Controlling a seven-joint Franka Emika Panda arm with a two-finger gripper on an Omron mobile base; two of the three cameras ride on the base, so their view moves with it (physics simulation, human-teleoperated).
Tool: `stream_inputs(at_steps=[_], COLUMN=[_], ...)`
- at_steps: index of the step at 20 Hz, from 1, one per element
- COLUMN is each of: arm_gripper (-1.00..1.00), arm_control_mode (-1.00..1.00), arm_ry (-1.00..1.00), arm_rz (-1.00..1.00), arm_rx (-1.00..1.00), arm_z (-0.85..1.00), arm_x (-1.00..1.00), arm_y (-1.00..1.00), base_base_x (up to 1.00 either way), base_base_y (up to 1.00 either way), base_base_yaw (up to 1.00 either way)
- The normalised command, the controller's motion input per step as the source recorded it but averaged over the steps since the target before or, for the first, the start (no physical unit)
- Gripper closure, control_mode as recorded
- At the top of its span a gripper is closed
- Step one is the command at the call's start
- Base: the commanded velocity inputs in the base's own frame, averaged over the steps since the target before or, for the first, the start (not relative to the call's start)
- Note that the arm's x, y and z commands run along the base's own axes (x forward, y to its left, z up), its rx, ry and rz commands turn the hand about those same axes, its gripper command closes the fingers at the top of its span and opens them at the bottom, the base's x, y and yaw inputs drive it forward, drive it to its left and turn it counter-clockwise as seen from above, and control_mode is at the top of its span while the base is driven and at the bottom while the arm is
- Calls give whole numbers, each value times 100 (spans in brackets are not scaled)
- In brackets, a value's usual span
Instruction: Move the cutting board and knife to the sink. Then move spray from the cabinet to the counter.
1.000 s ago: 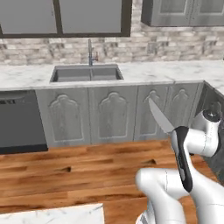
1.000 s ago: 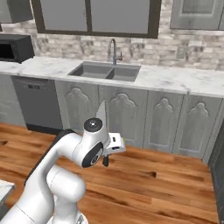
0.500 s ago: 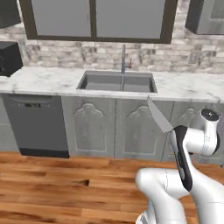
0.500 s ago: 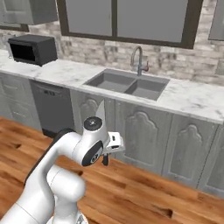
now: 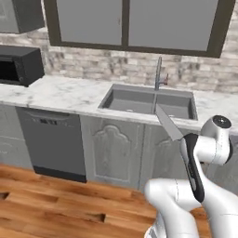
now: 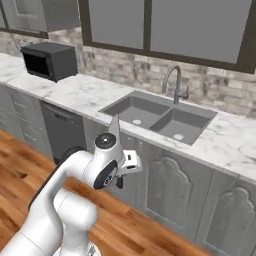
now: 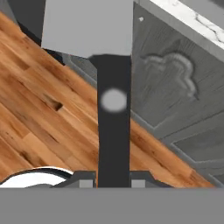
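Observation:
My gripper (image 7: 113, 180) is shut on the black handle of the knife (image 7: 113, 109), and the broad grey blade points away from the hand. In the left base view the knife (image 5: 168, 123) slants up over the counter's front edge, just before the sink (image 5: 148, 100). From the right, the blade tip (image 6: 115, 129) rises behind the wrist, and the gripper (image 6: 120, 180) hangs in front of the lower cabinet doors. The double grey sink (image 6: 160, 117) is set into the white marble counter (image 6: 80, 92). The cutting board, the spray and its cabinet are out of view.
A black microwave (image 5: 18, 65) stands on the counter at the left, above a dark dishwasher (image 5: 53, 144). A faucet (image 5: 159, 72) rises behind the sink. A brown-framed window is above the sink, with a solid grey wall cabinet to its left. Grey arched doors (image 7: 170, 87) front the counter, with wood floor (image 5: 51, 200) below.
The whole picture has shifted: the base has driven closer to the sink counter, which now looks larger, and the microwave has come into view. The knife stays in the gripper.

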Motion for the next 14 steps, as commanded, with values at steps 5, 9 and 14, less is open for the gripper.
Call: stream_inputs(at_steps=[5,9,14], arm_gripper=[100,100,100], arm_control_mode=[100,100,100], arm_ry=[0,0,0], arm_rz=[0,0,0], arm_rx=[0,0,0], arm_z=[0,0,0], arm_x=[0,0,0], arm_y=[0,0,0], base_base_x=[87,68,64], base_base_y=[41,74,49], base_base_yaw=[5,-4,-15])
